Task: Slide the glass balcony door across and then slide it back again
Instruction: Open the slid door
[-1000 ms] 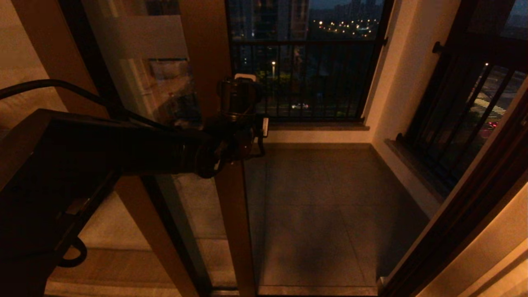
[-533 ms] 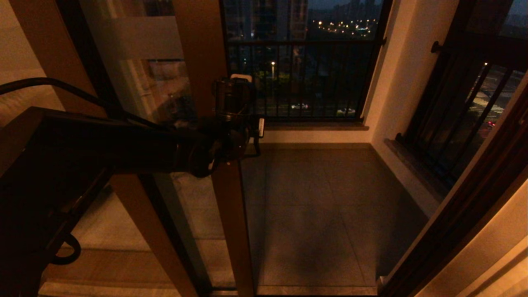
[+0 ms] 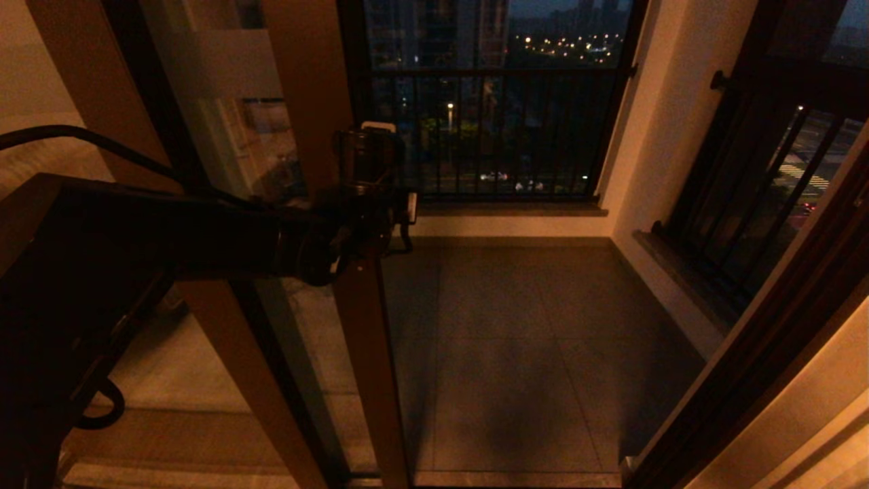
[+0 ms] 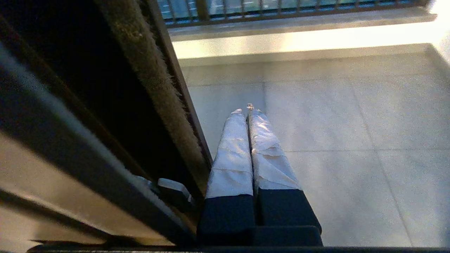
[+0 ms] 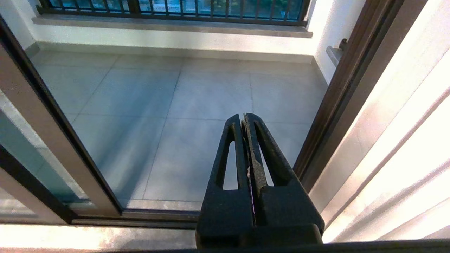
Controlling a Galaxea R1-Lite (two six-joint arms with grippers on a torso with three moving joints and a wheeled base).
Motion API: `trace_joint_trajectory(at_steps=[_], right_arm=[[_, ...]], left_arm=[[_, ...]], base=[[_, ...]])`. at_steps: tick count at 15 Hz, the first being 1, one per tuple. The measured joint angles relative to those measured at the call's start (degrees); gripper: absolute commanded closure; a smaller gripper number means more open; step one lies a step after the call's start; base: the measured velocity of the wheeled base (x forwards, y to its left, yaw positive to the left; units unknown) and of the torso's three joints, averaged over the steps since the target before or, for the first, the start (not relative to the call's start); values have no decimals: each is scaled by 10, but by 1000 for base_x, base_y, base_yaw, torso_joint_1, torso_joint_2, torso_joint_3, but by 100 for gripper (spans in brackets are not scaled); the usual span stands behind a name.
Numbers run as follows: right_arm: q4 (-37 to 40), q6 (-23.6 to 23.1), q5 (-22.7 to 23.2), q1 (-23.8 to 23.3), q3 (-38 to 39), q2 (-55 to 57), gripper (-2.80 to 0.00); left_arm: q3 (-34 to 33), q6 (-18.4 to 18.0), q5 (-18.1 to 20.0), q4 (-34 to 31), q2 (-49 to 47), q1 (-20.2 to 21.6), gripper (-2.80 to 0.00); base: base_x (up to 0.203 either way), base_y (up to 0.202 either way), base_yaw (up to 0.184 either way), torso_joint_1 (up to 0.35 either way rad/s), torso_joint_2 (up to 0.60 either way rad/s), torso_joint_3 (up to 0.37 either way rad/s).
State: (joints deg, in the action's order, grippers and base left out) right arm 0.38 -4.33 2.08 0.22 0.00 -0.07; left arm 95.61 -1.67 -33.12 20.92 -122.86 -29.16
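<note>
left gripper [image 4: 248,107] jaws pressed together, beside glass balcony door [image 3: 360,353] edge; doorway to its right open. right gripper [image 5: 243,117] closed, idle.

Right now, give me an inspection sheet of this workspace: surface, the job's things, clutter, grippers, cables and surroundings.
Surface: grey tiled balcony floor, bare.
Job's things: brown-framed sliding glass balcony door with frosted band, standing left of the open doorway.
Clutter: nothing seen.
Grippers: left gripper shut, white-wrapped fingers alongside the door's brush-lined edge, contact unclear; right gripper shut, idle, pointing nearly level out through the doorway near the right door jamb.
Cables: black cable looping over the left arm.
Surroundings: black-barred railing windows ahead and right, white walls, city lights outside.
</note>
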Motion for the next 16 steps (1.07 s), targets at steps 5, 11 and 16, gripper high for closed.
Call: trace_joint_trajectory(at_steps=[5, 11, 16], right_arm=[[0, 0, 0, 0, 0, 0, 0], [0, 0, 0, 0, 0, 0, 0], [0, 0, 0, 0, 0, 0, 0]], left_arm=[[-4, 0, 3, 0, 2, 14, 0], [-6, -1, 8, 3, 2, 32, 0], [-11, -2, 7, 4, 2, 38, 0]], base=[[0, 0, 0, 0, 0, 0], [0, 0, 0, 0, 0, 0], [0, 0, 0, 0, 0, 0]])
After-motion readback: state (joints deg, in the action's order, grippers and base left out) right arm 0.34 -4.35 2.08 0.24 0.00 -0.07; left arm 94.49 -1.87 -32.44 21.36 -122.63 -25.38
